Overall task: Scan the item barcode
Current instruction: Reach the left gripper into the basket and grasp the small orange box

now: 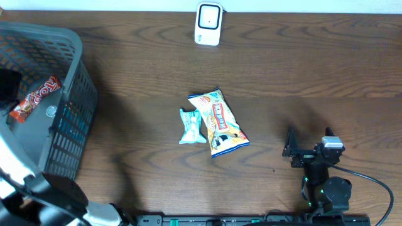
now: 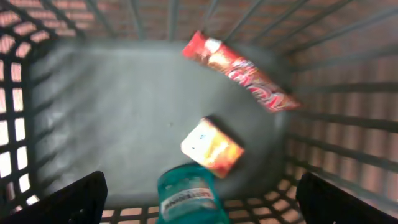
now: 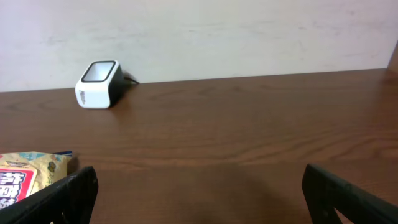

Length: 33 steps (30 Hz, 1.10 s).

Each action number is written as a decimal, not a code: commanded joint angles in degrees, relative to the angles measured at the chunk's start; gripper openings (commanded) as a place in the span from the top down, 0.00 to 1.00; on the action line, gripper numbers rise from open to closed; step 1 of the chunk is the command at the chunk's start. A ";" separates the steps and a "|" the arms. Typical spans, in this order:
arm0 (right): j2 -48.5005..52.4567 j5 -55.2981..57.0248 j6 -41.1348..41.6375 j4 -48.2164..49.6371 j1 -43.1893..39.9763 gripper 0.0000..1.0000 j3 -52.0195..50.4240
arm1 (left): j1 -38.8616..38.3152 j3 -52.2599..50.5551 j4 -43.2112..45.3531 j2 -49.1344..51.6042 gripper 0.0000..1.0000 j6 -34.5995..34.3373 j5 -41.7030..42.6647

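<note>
The white barcode scanner [image 1: 208,23] stands at the table's far edge, also in the right wrist view [image 3: 98,84]. A yellow snack bag [image 1: 223,122] and a small teal-white packet [image 1: 190,125] lie side by side mid-table. Inside the grey basket [image 1: 75,94] lie a red bar [image 2: 239,71], an orange packet [image 2: 211,148] and a blurred teal pack [image 2: 186,196]. My left gripper [image 2: 200,190] hangs open over the basket floor, the teal pack below and between its fingers, nothing held. My right gripper [image 1: 308,147] stands open and empty near the front right, facing the scanner.
The basket's mesh walls [image 2: 336,93] enclose the floor below the left gripper. A corner of the snack bag [image 3: 25,180] shows at the left of the right wrist view. Bare wood lies between the right gripper and the scanner. A pale wall [image 3: 249,31] backs the table.
</note>
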 commanded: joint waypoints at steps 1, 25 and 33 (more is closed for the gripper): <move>-0.07 -0.09 -0.52 -0.20 -0.15 0.01 -0.09 | 0.13 0.87 -1.44 5.29 0.03 -0.74 0.79; -0.07 -0.09 -0.52 -0.20 -0.15 0.01 -0.09 | -4.33 0.81 3.32 27.58 0.02 24.52 6.75; -0.07 -0.11 -0.52 -0.20 -0.15 0.01 -0.09 | -5.46 0.79 1.31 31.34 0.02 26.10 6.75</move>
